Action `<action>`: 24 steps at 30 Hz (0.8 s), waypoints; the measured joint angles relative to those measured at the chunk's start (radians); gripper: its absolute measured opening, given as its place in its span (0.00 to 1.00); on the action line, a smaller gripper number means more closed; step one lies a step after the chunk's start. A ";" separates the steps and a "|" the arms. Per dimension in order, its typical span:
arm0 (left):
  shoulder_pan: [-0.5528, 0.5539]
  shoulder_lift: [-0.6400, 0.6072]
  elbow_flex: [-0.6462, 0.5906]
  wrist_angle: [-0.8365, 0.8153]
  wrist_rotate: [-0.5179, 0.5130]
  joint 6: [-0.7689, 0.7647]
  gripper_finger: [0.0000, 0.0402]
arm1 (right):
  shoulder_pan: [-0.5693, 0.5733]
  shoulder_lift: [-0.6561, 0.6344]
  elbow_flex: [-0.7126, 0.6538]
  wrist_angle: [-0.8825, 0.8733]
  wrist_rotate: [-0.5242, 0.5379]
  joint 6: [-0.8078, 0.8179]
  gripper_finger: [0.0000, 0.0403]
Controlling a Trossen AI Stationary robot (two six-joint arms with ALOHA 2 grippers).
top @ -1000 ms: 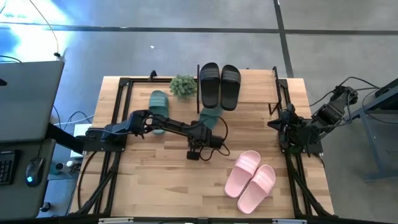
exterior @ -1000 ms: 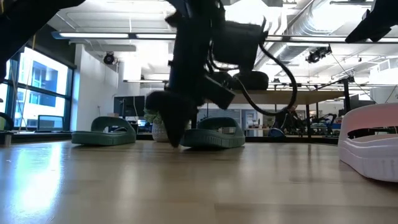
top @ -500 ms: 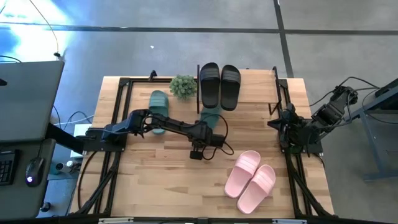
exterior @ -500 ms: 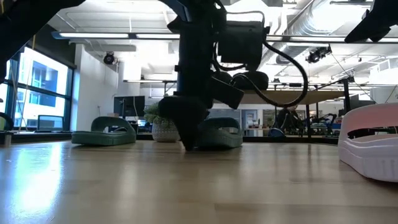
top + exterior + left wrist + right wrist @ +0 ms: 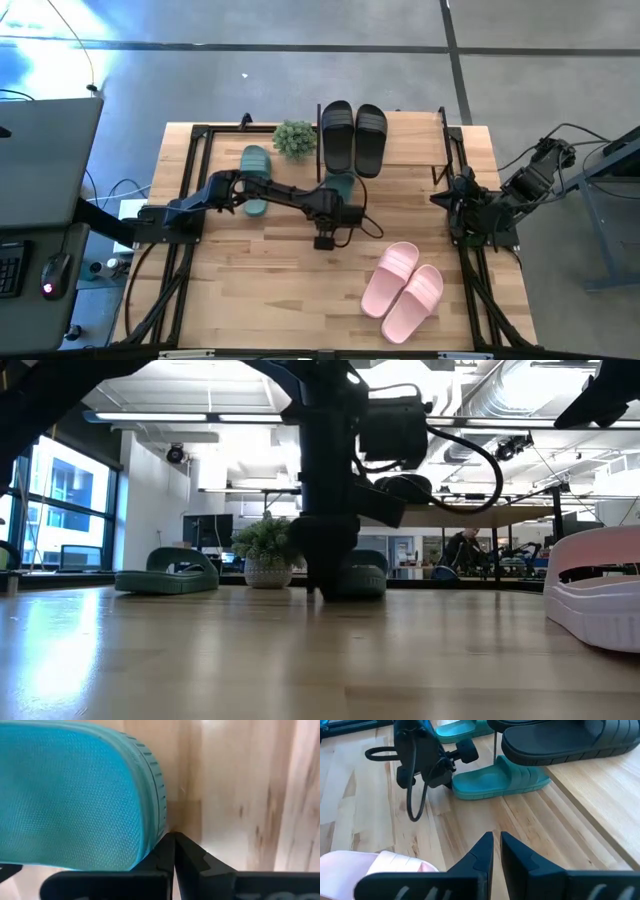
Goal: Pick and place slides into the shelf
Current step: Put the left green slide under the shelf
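Black rubber slides [image 5: 353,137], a pair with one wide strap each, already sit side by side on the low shelf [image 5: 405,128] of light wooden plank and thin black metal posts at the far edge of the tabletop [image 5: 250,300]. That looks like the only pair put away, so roughly a third of the job seems done.

One teal-green rubber slide [image 5: 341,185] lies on the tabletop just in front of the shelf, with the left pincer [image 5: 173,851] down at its edge; in the left wrist view the two dark fingers meet in a thin line against the slide's rim and hold nothing. The other teal-green slide [image 5: 255,166] lies farther left, beside the small green potted plant [image 5: 295,138], and under the left arm. The pale pink rubber pair [image 5: 403,290] rests together near the front right of the tabletop, well apart from the shelf.

The right pincer [image 5: 495,851] waits at the right side of the tabletop, fingers nearly together and empty.

Counted: six slides, two black, two teal-green, two pink. Two are on the shelf and four remain on the tabletop. One shelf, one plant, two arms.
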 joint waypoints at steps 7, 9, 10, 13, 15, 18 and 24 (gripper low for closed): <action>0.026 0.002 0.000 0.040 -0.006 0.018 0.00 | 0.000 0.045 0.000 0.000 0.009 0.008 0.06; 0.034 0.002 0.001 0.047 -0.006 0.017 0.00 | 0.000 0.056 0.000 0.000 0.016 0.009 0.06; 0.036 0.002 0.001 0.051 -0.006 0.017 0.00 | 0.000 0.061 0.000 0.001 0.017 0.013 0.06; 0.042 0.003 0.001 0.060 -0.011 0.019 0.00 | 0.000 0.078 -0.019 0.026 0.034 0.033 0.06; 0.043 0.003 0.001 0.064 -0.019 0.024 0.00 | 0.000 0.083 -0.066 0.089 0.036 0.034 0.06; 0.043 0.003 0.001 0.066 -0.025 0.025 0.00 | 0.000 0.085 -0.184 0.245 0.036 0.032 0.06; 0.044 0.003 0.001 0.067 -0.041 0.025 0.00 | -0.036 0.085 -0.388 0.524 0.063 0.031 0.06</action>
